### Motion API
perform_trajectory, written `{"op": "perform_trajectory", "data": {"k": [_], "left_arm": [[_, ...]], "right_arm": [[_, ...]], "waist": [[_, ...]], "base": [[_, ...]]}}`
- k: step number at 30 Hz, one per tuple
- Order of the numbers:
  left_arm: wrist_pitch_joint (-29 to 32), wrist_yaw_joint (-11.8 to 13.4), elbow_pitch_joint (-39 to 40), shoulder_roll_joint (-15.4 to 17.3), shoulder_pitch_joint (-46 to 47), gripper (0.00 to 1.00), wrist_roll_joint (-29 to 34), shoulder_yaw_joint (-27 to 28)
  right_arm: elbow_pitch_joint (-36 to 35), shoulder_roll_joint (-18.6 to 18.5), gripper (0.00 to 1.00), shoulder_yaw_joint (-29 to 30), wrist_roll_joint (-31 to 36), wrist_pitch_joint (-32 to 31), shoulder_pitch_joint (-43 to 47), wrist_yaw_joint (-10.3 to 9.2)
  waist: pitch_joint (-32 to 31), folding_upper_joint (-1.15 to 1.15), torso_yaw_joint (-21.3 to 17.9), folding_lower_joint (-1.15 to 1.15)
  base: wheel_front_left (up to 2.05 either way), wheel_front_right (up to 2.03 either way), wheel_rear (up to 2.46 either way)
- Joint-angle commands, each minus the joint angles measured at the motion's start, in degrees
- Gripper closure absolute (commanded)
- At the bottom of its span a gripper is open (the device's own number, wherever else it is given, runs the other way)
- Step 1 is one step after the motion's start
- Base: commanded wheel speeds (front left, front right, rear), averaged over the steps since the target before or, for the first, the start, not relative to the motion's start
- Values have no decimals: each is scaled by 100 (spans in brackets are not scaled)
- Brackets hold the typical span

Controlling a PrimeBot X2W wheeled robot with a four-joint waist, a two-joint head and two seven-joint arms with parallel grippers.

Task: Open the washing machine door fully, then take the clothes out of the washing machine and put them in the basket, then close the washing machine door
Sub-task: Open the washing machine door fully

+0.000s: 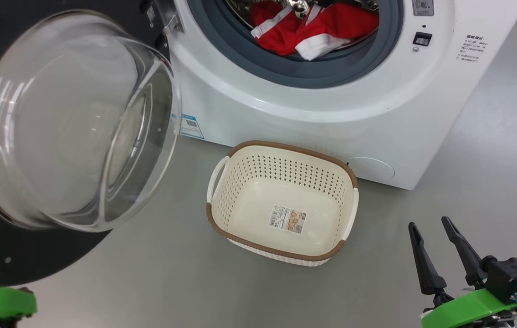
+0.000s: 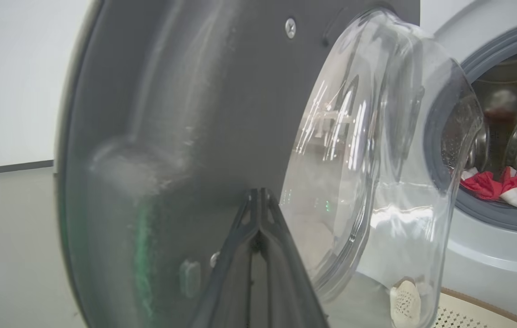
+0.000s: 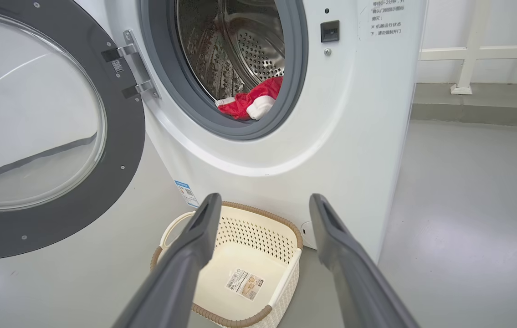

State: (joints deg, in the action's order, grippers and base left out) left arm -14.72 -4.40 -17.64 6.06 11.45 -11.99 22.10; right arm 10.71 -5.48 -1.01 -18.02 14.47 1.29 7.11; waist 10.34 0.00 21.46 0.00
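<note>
A white front-loading washing machine (image 1: 313,114) stands on a grey floor (image 1: 490,159), its porthole uncovered. The washing machine door (image 1: 71,123), black-rimmed with a bulging clear glass bowl, hangs wide open on its hinges at the robot's left, its inner face turned toward the camera. A cream basket (image 1: 285,146) with a brown woven-look rim sits on the floor just in front of the machine, below the porthole, a paper label (image 1: 287,219) on its bottom. The right gripper (image 1: 429,223) hovers well above the floor to the right of the basket, its two dark fingers spread wide and gripping nothing. The left gripper (image 2: 258,197), seen from its own wrist, has its fingers pressed together with nothing between them, the tips close to the door's dark inner face; whether they touch it cannot be told. The clothes (image 1: 326,27), red with white bands, lie heaped at the front lip of the steel drum (image 3: 258,50), inside the grey gasket (image 1: 294,75).
</note>
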Motion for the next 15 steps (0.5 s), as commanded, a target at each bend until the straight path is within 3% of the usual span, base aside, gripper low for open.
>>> {"op": "perform_trajectory", "data": {"k": [1, 15], "left_arm": [[-28, 10, 36, 326, 245, 100, 39, 348], [-28, -175, -883, 751, 1163, 100, 239, 965]], "right_arm": [[-149, -97, 0, -168, 40, 52, -212, 37], [-186, -233, 0, -248, 49, 52, -406, 37]], "waist": [[32, 0, -8, 0], [411, 0, -97, 0]], "base": [[0, 0, 0], [0, 0, 0]]}}
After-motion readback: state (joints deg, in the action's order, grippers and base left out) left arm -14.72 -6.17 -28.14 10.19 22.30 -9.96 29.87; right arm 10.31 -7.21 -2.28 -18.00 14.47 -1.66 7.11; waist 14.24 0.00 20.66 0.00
